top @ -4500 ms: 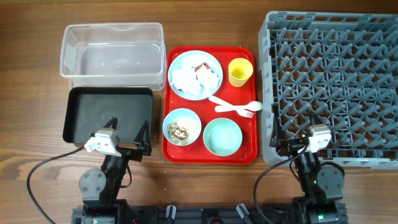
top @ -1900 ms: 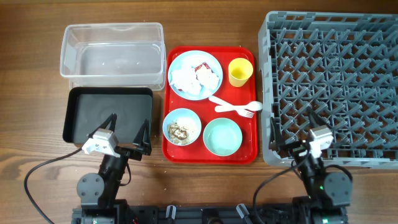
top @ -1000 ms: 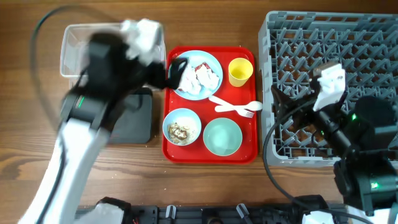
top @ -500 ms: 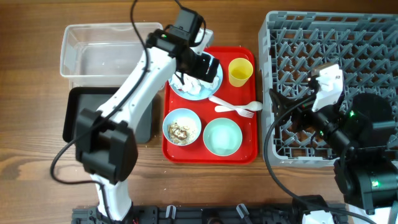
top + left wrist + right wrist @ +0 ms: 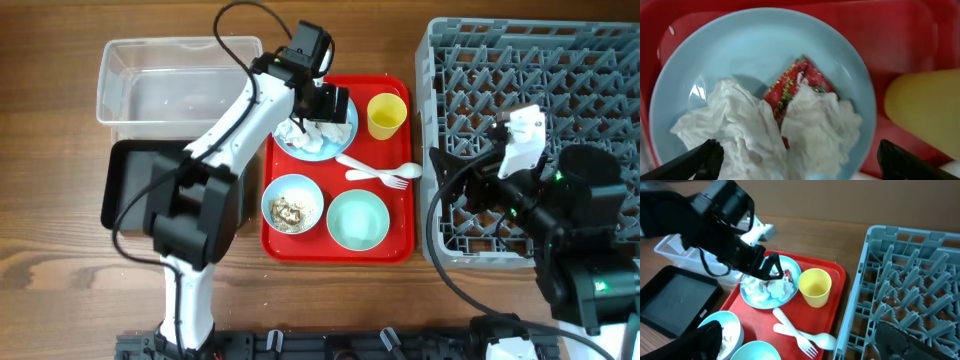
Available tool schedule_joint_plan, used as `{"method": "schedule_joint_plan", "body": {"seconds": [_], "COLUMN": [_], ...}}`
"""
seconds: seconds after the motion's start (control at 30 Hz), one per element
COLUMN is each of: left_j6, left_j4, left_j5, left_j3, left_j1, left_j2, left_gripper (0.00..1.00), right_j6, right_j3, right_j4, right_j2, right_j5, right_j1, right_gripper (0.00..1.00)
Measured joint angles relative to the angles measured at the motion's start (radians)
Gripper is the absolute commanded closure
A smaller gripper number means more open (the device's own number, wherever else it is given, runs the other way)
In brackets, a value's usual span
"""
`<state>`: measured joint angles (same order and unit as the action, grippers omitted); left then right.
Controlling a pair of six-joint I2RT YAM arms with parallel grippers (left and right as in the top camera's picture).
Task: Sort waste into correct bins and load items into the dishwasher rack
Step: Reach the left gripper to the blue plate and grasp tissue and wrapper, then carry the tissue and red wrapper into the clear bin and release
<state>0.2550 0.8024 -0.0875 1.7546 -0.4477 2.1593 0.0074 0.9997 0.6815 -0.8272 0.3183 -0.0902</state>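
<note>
My left gripper (image 5: 318,110) hangs open just above the light blue plate (image 5: 346,130) on the red serving tray. In the left wrist view its fingertips (image 5: 707,156) straddle crumpled white tissue (image 5: 745,130) and a red shiny wrapper (image 5: 796,84) on the plate (image 5: 755,50); nothing is gripped. My right gripper (image 5: 462,185) stands open over the left edge of the grey dishwasher rack (image 5: 560,90), empty. A yellow cup (image 5: 386,115), a white fork and spoon (image 5: 378,174), a bowl of food scraps (image 5: 292,205) and an empty mint bowl (image 5: 358,219) sit on the tray.
The clear tub (image 5: 170,85) stands at the back left, with the black tray (image 5: 130,185) in front of it, partly under my left arm. The red serving tray (image 5: 398,238) lies between the bins and the rack. Cables trail near the table's front edge.
Both arms have moved out from the table's front edge. The left arm swung across the bins to the plate and settled lower over the tissue. The right one moved up over the rack's left edge.
</note>
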Motion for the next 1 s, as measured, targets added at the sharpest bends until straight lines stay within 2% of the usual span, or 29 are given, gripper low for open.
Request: {"method": "schedule_joint_plan", "body": {"seconds": [0.17,0.43,0.53,0.6,0.63,0.67,0.7,0.73,1.0], "left_j6": [0.082,0.115,0.122,0.126,0.129,0.13,0.13,0.129,0.129], "left_j4": [0.001,-0.003,-0.003,-0.008,-0.006,-0.007,-0.007,-0.006,0.009], "left_j5": [0.035,0.043,0.05,0.055,0.061,0.064,0.065,0.07,0.063], "left_j3": [0.0,0.001,0.006,0.009,0.01,0.011,0.011,0.011,0.014], "left_j1": [0.0,0.0,-0.002,-0.003,-0.003,-0.003,-0.002,-0.002,-0.002], "left_j2": [0.06,0.092,0.102,0.108,0.109,0.109,0.112,0.114,0.116], "left_gripper": [0.0,0.02,0.16,0.41,0.58,0.8,0.93,0.96,0.96], "right_j6": [0.003,0.004,0.004,0.004,0.004,0.004,0.004,0.004,0.008], "right_j3": [0.0,0.0,0.0,0.0,0.0,0.0,0.0,0.0,0.0], "right_j4": [0.001,0.003,0.002,0.003,0.003,0.003,0.003,0.003,0.003], "right_j2": [-0.033,-0.069,-0.079,-0.086,-0.089,-0.092,-0.095,-0.097,-0.098], "right_j5": [0.0,0.0,0.0,0.0,0.0,0.0,0.0,0.0,0.0], "right_j1": [0.0,0.0,0.0,0.0,0.0,0.0,0.0,0.0,0.0], "right_gripper": [0.0,0.0,0.0,0.0,0.0,0.0,0.0,0.0,0.0]}}
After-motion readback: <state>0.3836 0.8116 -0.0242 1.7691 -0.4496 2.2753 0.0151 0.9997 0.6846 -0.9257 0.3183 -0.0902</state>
